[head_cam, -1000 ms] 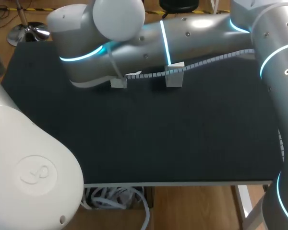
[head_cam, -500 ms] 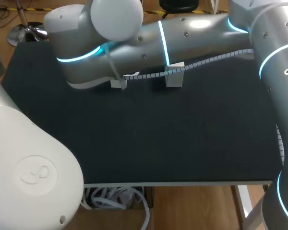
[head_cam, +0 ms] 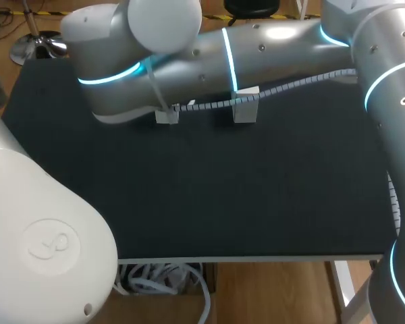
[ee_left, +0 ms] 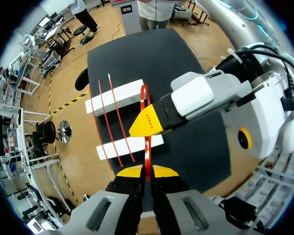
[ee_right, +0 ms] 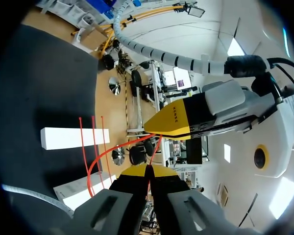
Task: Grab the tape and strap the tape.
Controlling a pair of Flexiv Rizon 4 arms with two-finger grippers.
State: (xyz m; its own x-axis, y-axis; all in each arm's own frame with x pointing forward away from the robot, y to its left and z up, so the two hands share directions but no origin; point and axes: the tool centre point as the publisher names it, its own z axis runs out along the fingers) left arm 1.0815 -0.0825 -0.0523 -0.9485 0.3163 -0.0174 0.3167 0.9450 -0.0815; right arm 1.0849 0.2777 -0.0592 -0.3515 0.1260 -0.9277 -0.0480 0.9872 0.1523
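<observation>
Head view hides the tape [ee_left: 147,149], left hand [ee_left: 147,172] and right hand [ee_right: 148,172] both clamped on it

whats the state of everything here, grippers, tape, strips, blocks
left gripper, shut on the red tape
right gripper, shut on the red tape
red tape, bent into a loop, gripped by both grippers
spare red strips, lying loose across both white blocks
white blocks, lying flat, parallel, apart
</observation>
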